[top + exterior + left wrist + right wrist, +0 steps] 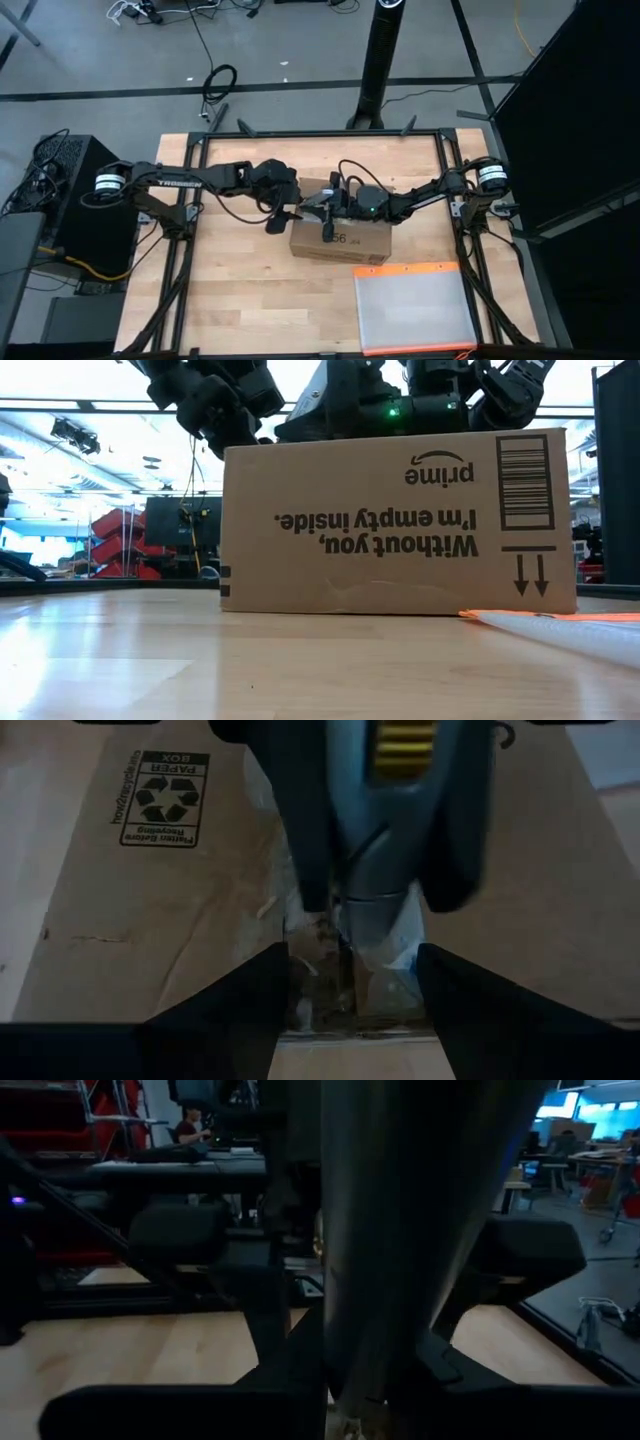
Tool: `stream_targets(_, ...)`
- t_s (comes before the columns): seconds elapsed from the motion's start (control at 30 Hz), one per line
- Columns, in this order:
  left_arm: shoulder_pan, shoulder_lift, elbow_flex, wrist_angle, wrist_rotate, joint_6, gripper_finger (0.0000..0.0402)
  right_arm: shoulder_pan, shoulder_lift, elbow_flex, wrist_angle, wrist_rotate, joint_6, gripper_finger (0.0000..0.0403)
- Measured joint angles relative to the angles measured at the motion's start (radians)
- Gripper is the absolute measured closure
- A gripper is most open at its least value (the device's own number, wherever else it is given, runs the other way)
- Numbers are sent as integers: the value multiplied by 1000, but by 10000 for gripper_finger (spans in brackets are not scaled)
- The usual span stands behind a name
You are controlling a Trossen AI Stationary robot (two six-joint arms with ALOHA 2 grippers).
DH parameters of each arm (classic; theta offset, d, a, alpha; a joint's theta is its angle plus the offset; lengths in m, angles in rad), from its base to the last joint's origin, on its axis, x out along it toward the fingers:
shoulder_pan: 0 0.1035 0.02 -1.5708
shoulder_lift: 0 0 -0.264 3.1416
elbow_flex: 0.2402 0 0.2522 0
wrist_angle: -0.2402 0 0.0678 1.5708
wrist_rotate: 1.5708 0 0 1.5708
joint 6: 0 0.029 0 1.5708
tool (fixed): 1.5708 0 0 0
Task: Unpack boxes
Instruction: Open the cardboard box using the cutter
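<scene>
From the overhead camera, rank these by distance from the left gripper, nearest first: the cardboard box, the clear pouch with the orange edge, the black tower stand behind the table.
Measured from the left gripper in the high view:
1. Cardboard box: right beside the gripper, which is at its left end.
2. Clear pouch: at the near edge, on the right arm's side.
3. Black tower stand: beyond the table's far edge on the right arm's side, farther than the pouch.

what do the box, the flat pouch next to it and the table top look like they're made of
Box: brown corrugated cardboard, matte, with printed black marks and a paper recycling mark.
Pouch: apparently clear plastic film, slightly glossy, with an orange edge.
Table top: light wood planks, visible grain, smooth and slightly shiny.
</scene>
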Motion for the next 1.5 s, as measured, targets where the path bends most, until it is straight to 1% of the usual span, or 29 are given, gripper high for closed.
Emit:
stream_targets(0.13,0,2,-1,3,-4,-4,188,-1,2,1,-7,0,-5,360)
stream_targets(0.33,0,1,-3,14,-4,-7,188,-1,77,25,30,0,-5,360)
stream_targets(0.47,0,2,-3,14,-5,-28,188,-2,93,40,37,1,-24,360)
stream_targets(0.93,0,2,-3,2,-7,-31,188,-2,72,55,-54,25,-43,360)
stream_targets(1.2,0,2,-10,-7,-26,-35,188,2,12,53,-202,72,-27,360)
stream_targets(1.5,0,2,-11,-8,-30,-37,188,7,-5,53,-263,95,5,360)
